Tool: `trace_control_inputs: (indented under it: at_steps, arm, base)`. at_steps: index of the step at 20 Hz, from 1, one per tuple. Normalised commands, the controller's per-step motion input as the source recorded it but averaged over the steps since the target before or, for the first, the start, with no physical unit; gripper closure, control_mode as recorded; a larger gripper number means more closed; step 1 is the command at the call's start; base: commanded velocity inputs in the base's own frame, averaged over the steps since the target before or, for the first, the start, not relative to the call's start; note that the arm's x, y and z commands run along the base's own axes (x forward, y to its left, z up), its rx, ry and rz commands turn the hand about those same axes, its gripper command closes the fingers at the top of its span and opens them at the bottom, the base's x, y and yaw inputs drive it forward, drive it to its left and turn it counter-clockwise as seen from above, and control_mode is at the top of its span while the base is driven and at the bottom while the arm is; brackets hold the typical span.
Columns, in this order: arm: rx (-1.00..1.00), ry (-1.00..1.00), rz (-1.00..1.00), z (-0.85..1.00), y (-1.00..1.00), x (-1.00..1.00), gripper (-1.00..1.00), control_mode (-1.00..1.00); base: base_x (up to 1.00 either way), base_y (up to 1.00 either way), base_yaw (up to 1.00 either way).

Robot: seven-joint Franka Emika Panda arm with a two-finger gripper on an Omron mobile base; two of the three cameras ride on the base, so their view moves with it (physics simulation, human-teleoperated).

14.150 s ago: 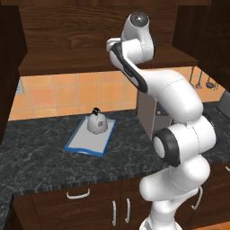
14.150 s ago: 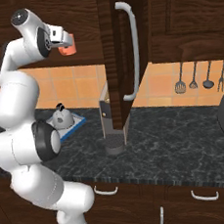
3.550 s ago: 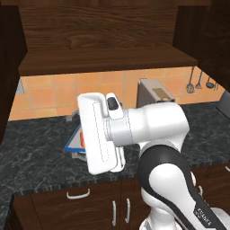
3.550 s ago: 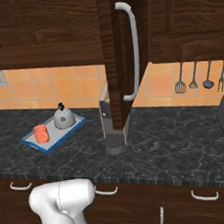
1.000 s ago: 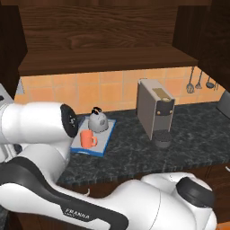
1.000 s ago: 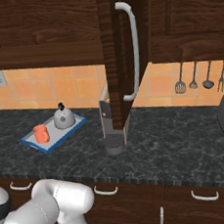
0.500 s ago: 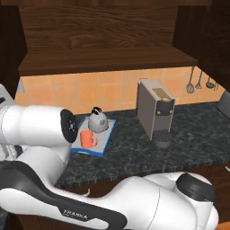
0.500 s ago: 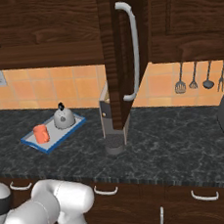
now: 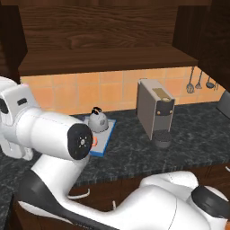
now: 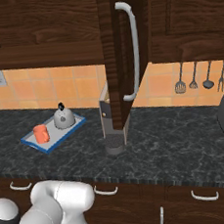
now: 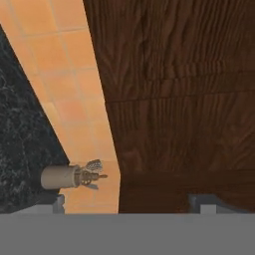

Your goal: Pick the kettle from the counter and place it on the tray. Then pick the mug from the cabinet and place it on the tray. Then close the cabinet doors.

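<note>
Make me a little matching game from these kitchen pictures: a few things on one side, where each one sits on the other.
Things:
1. mug
2. kettle
3. coffee machine
4. utensils

Places:
A. hanging on the tiled wall
B. on the tray, at its near end
C. on the bare counter, beside the tray
D. on the tray, at its far end

Pairs: 1-B, 2-D, 3-C, 4-A
</note>
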Motion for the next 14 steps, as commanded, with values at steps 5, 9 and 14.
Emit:
trace_control_inputs:
  at_steps: [5,9,14]
  arm:
    - [0.00,0.10,-0.25,0.18,-0.58,0.24,-1.00,-1.00]
    - [0.00,0.15,-0.24,0.07,-0.67,0.30,-1.00,-1.00]
    - [0.00,0.15,-0.22,0.06,-0.70,0.34,-1.00,-1.00]
  base:
    - [0.00,0.00,0.00]
    - [0.00,0.00,0.00]
    - [0.00,0.00,0.00]
